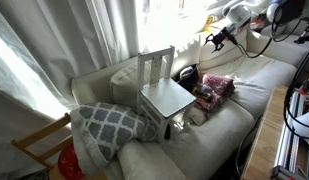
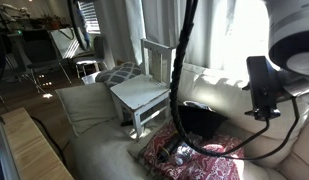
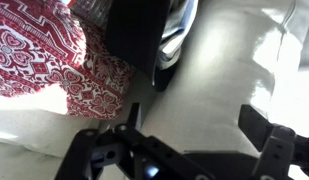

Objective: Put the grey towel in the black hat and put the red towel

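Fingers (image 3: 256,125) are spread wide in the wrist view, with nothing between them and nothing touched. The gripper (image 3: 194,128) just hangs over bare cream sofa (image 3: 229,70). Only its lower end is in shot, dark and kinda blurry, chopped off by the bottom edge.

Biggest thing is that sofa, and it runs out of frame in both exterior views. A small white chair (image 1: 162,88) stands upright on the seat, with a grey-and-white patterned pillow (image 1: 112,122) slumped just beside it. The window behind is totally blown out, so the curtains (image 1: 94,35) wash out and the arm (image 1: 244,20) up there is hard to make out. In an exterior view the arm is just a big white blur in the corner, with a black cable (image 2: 175,75) hanging across the scene.

The red towel (image 3: 44,55), with a white pattern, lies bunched on the seat right up against the black hat (image 3: 139,35). The wrist view cuts both off at the top. In both exterior views they sit next to the chair. The hat is mostly a dark blob, shape hard to read. Something pale grey (image 3: 176,35) peeks out at the hat's edge. It might be the grey towel, but I can't tell whether it's inside the hat or just beside it.
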Motion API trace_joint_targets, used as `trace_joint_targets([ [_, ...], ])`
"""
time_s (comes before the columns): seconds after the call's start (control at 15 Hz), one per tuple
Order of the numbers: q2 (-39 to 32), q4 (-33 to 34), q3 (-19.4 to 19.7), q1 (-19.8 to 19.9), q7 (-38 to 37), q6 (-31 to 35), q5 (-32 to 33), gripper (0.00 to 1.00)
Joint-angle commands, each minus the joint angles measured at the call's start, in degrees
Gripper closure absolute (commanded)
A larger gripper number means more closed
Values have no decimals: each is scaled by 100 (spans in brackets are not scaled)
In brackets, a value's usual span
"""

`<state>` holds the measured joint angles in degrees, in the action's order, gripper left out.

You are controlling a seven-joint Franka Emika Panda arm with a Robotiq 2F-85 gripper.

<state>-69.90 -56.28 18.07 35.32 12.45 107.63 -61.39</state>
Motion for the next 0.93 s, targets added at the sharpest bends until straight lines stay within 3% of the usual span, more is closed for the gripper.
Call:
trace_joint_targets([
  [0.0,1222,-1260,49,-5,794,-1051,239,0],
  [0.4,2665,-2667,289,-147,2164,-2769,849,0],
  [0.6,3304,-3430,459,-354,2699,-2706,1212,0],
  [0.67,3549,-3666,169,-179,2766,-2499,1478,0],
  [0.87,4191,-4425,159,-209,3193,-2097,1671,0],
])
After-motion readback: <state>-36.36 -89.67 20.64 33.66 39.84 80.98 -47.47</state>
